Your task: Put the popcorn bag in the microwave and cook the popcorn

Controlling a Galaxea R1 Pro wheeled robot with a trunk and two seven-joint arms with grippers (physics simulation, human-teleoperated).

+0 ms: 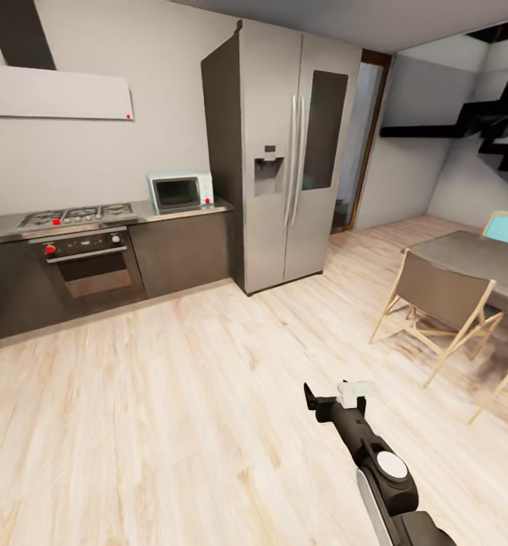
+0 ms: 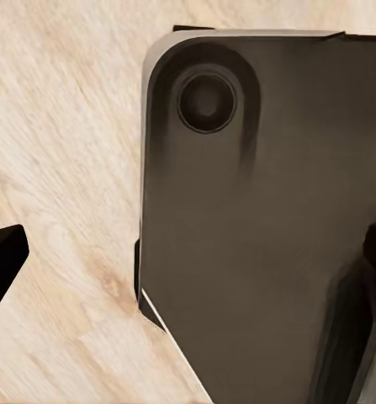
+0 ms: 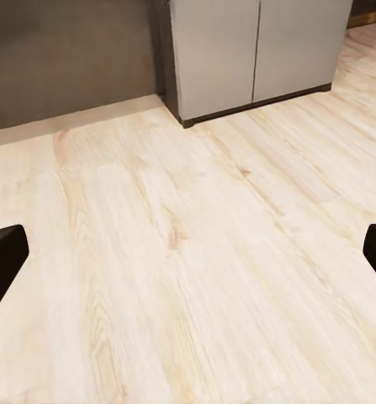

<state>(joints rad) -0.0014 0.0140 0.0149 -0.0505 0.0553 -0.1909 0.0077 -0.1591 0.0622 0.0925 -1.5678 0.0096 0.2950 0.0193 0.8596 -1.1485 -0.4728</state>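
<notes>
Nearest in my head view is my right arm [image 1: 379, 474], reaching forward over the pale wood floor [image 1: 170, 425] at the near right. My right tool [image 1: 337, 396] sits at its tip, one dark finger and one white part standing apart, nothing between them, so it is released. Far left, a long dark counter [image 1: 186, 211] runs along the wall. The microwave [image 1: 180, 191] stands on its right end, door closed, a red dot by its knobs. Left of it on the same top is the gas hob [image 1: 76, 215], with the built-in oven [image 1: 91, 262] below. The tall grey fridge [image 1: 292, 152] stands just right of the counter's end. A doorway [image 1: 364, 144] is beyond it. At the right, a dining table [image 1: 474, 254] stands with a wooden chair [image 1: 436, 299] on its near side. I cannot find the popcorn bag from here.

In my left wrist view, a large dark rounded panel with a round recess [image 2: 263, 227] lies close above the wood floor [image 2: 61, 168]. One dark fingertip [image 2: 2, 261] shows at one edge and another at the opposite edge, wide apart and empty: my left tool is released.

In my right wrist view, the fingertips [image 3: 1, 261] sit at opposite edges, apart, over bare floor [image 3: 204, 278]. Beyond are the fridge's base [image 3: 238, 59] and the dark cabinet front [image 3: 70, 59].
</notes>
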